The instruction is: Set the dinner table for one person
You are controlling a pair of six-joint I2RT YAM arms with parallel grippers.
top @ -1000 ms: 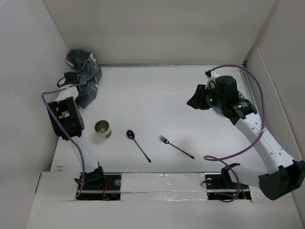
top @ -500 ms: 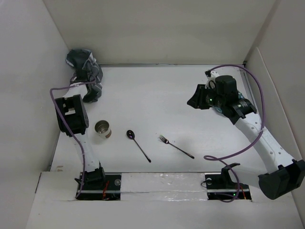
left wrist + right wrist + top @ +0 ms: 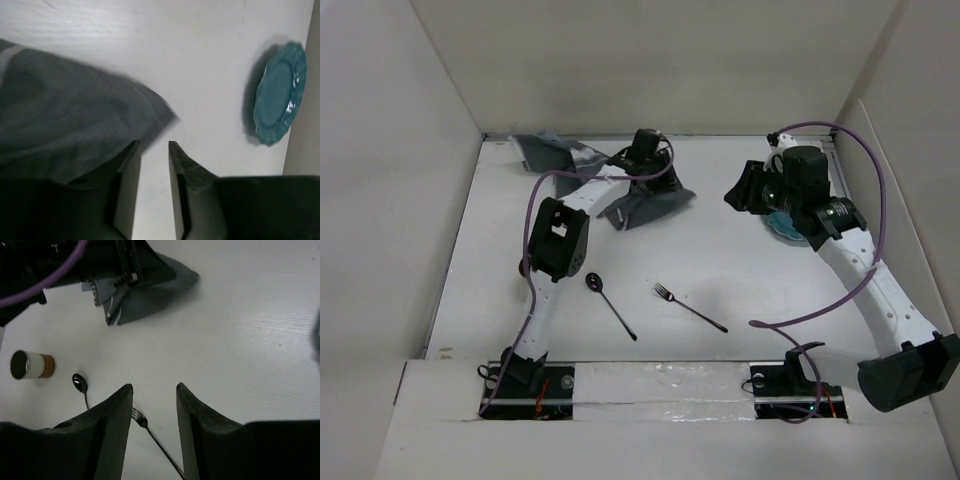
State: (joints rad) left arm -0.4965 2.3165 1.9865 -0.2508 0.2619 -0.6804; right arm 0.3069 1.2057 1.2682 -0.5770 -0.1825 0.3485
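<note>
The dark grey placemat [image 3: 640, 205] lies part unfolded along the back of the white dinner table [image 3: 740, 270]. My left gripper [image 3: 658, 178] sits over its right part. In the left wrist view that gripper [image 3: 153, 144] is open, with bare table between the jaws and the placemat [image 3: 65, 125] beside the left finger. My right gripper [image 3: 745, 190] hovers at the back right, above a teal plate [image 3: 785, 230]. In its own view the right gripper [image 3: 155, 386] is open and empty, high above the fork [image 3: 142, 421]. The plate [image 3: 277, 95] also shows in the left wrist view.
A dark spoon [image 3: 610, 305] and a fork [image 3: 690, 308] lie near the table's front middle. A metal cup [image 3: 31, 365] stands left of the spoon [image 3: 80, 384]; in the top view the left arm [image 3: 555, 240] hides it. Walls close in the back and both sides.
The left arm swung from the back left corner to the back middle, pulling the placemat out to the right, then its jaws parted. The right gripper rose slightly and opened a little wider.
</note>
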